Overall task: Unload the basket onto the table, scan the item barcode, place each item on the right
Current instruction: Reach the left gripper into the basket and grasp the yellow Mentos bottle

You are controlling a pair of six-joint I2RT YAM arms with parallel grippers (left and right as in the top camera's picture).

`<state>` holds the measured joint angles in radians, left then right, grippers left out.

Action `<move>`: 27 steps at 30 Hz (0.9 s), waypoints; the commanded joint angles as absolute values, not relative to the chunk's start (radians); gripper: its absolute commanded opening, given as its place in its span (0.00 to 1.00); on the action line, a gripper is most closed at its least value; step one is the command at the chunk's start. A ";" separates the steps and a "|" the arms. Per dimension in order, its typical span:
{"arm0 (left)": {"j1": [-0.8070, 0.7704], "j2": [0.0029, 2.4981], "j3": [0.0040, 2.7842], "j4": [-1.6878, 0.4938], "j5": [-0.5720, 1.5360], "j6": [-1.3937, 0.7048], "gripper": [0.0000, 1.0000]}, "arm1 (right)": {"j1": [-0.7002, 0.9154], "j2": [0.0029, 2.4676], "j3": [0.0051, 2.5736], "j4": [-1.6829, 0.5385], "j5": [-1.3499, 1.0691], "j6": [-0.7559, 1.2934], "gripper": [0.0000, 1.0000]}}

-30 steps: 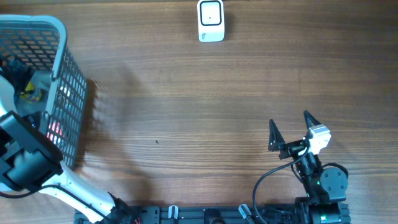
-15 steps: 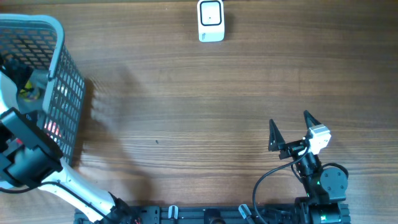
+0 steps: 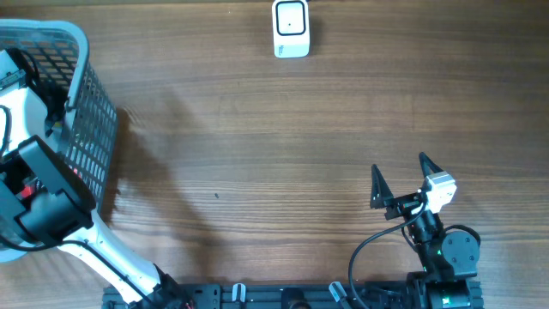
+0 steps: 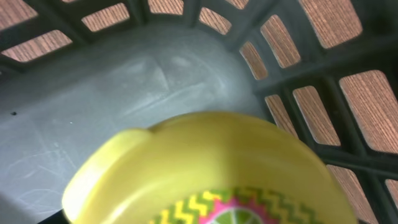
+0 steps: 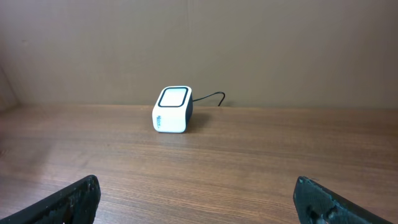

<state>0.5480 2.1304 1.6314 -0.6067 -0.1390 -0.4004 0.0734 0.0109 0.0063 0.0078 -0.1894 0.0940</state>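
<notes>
A yellow item (image 4: 205, 168) with a pink and green zigzag label fills the lower part of the left wrist view, very close to the camera, lying on the grey basket floor (image 4: 124, 87). No barcode shows on it. My left arm (image 3: 39, 193) reaches down into the basket (image 3: 83, 53) at the table's left edge, and its fingers show partly in the overhead view. The white barcode scanner (image 3: 291, 28) (image 5: 172, 110) stands at the far middle of the table. Near the front right, my right gripper (image 3: 401, 176) (image 5: 202, 205) is open and holds nothing.
The basket's dark lattice wall (image 4: 298, 68) rises right beside the yellow item. A cable runs from the back of the scanner. Bare wooden tabletop (image 3: 257, 154) lies between the basket, the scanner and the right gripper.
My left arm has pushed farther into the basket, toward its far end, and now covers the things seen inside before. The right arm has not moved.
</notes>
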 commanded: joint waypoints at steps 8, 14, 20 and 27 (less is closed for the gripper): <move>0.552 2.109 1.629 -0.602 -0.204 -0.397 0.41 | 0.079 0.005 0.005 0.013 -0.179 0.111 0.99; 0.553 2.041 1.629 -0.599 -0.223 -0.397 0.40 | 0.079 0.004 0.005 0.013 -0.179 0.111 1.00; 0.553 1.982 1.629 -0.609 -0.230 -0.397 0.38 | 0.079 0.005 0.005 0.013 -0.179 0.111 1.00; 0.553 1.821 1.629 -0.652 -0.229 -0.397 0.38 | 0.079 0.005 0.005 0.013 -0.179 0.111 1.00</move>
<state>0.5480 1.9442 1.6268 -0.6399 -0.2127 -0.3988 0.0734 0.0109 0.0063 0.0078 -0.1890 0.0940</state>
